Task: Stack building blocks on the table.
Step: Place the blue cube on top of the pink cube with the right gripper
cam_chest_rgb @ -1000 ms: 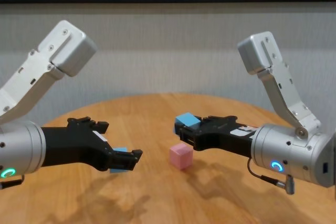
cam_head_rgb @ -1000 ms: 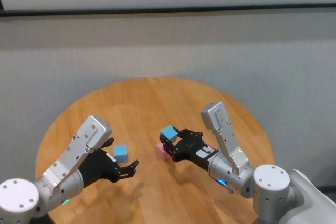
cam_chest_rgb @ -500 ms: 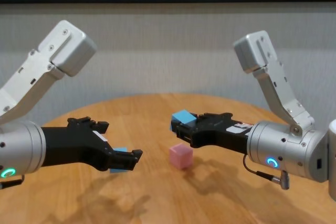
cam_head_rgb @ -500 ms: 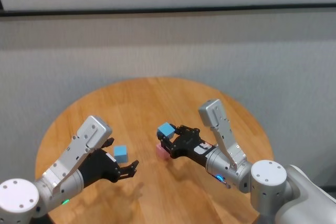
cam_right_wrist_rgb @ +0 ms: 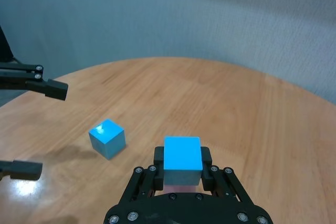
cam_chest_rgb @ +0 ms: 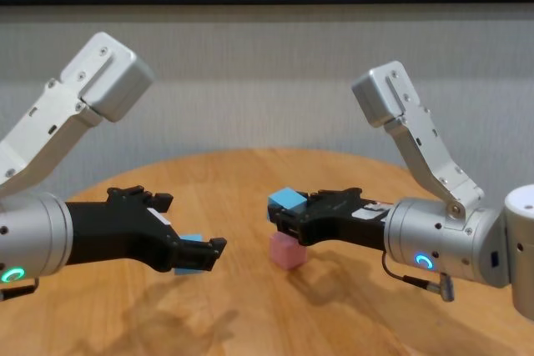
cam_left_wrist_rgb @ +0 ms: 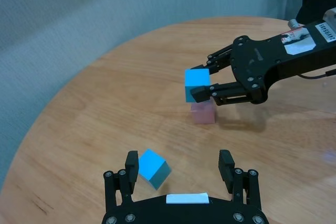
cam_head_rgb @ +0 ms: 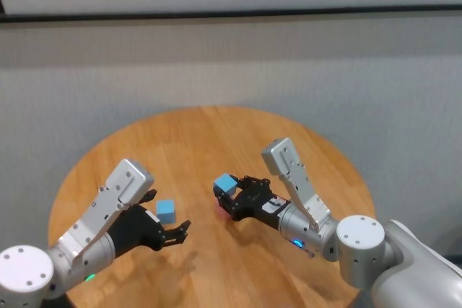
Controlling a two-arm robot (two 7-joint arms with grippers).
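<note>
Chest view first: the small matte light-blue cube (cam_chest_rgb: 287, 200) I am carrying sits clamped between the jaws of my right gripper (cam_chest_rgb: 286, 224), and the small matte pale-pink cube (cam_chest_rgb: 287, 252) now lies directly under those jaws, close below the carried cube's underside. A second ago the jaws and their load hung off to the pink cube's right; I have since slid the arm leftward and a little down, so blue is now roughly over pink. That tells me the carry is nearly done and the lowering comes next.

From my right wrist camera the blue cube (cam_right_wrist_rgb: 182, 160) fills the gap between the fingers (cam_right_wrist_rgb: 144, 178), and only a sliver of pink shows beneath it, so I cannot quite judge whether the two are squared up or slightly offset. The left wrist camera suggests the carried cube (cam_left_wrist_rgb: 197, 84) overhangs the pink cube (cam_left_wrist_rgb: 202, 113) a touch toward the fingertip side.

The second small matte light-blue cube (cam_head_rgb: 166, 211) rests on the large round wood-grain table (cam_head_rgb: 195, 135), just ahead of my left gripper (cam_head_rgb: 167, 232), near one fingertip and inside the span. That gripper's jaws stand wide apart, holding nothing, and it has not moved over the last second.

I would trim the alignment before releasing; an off-centre drop could tip the blue cube off.
</note>
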